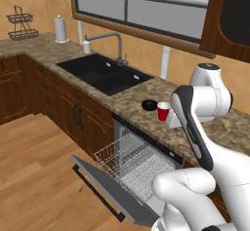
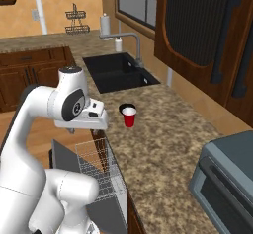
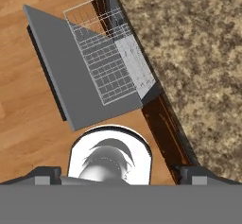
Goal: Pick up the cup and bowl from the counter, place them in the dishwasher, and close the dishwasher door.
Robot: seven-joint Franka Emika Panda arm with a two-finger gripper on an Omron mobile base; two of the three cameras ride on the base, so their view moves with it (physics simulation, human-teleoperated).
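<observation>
Simulated kitchen with a speckled granite worktop point(image 1: 146, 120) running over dark wooden cabinets point(image 1: 73, 113). The cup point(image 1: 163, 111), red with a white rim, stands upright on the worktop near its front edge, above the open dishwasher point(image 1: 141, 162); in the right base view the same cup point(image 2: 129, 116) appears toward the front edge, between the sink and the near end of the worktop. The bowl point(image 1: 149, 105), small, black and glossy, sits just beside the cup on its sink side, so close that contact cannot be judged; in the right base view the bowl point(image 2: 126, 107) shows as a dark rim directly behind the cup. The black sink point(image 1: 105, 73), with its faucet point(image 1: 114, 45), is set into the worktop farther along, well apart from both items. The dishwasher door point(image 1: 110, 188) hangs folded down over the wooden floor point(image 1: 34, 176), its black bar handle along the outer edge, and the white wire rack point(image 1: 129, 162) is pulled out over it. From the hand view the door point(image 3: 71, 76) and rack point(image 3: 106, 57) lie below, with the worktop edge to one side. The pincer point(image 3: 120, 176) stands open over the floor beside the door, holding nothing; its dark fingertips point(image 3: 45, 175) are spread wide. A grey countertop oven point(image 2: 227, 178) occupies the near end of the worktop.
</observation>
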